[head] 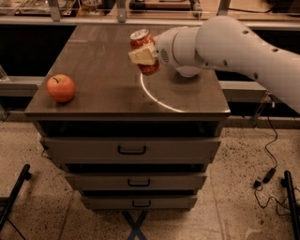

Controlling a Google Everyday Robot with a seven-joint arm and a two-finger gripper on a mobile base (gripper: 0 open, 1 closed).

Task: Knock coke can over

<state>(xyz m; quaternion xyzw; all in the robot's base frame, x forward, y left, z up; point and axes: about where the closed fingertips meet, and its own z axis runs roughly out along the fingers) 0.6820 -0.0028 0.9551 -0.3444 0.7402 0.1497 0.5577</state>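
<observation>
The coke can (140,38), red with a silver top, is tilted with its top leaning left over the middle of the dark cabinet top (98,61). My gripper (143,55) reaches in from the right on the white arm (225,42). A cream finger (139,56) lies across the can's front, and the gripper appears shut on the can, holding it slightly off the surface.
A red-orange apple (60,87) sits near the cabinet's front left corner. The cabinet has three drawers (131,150) below. A shelf rail with clutter runs behind the cabinet (93,9). Cables lie on the floor at right (267,173).
</observation>
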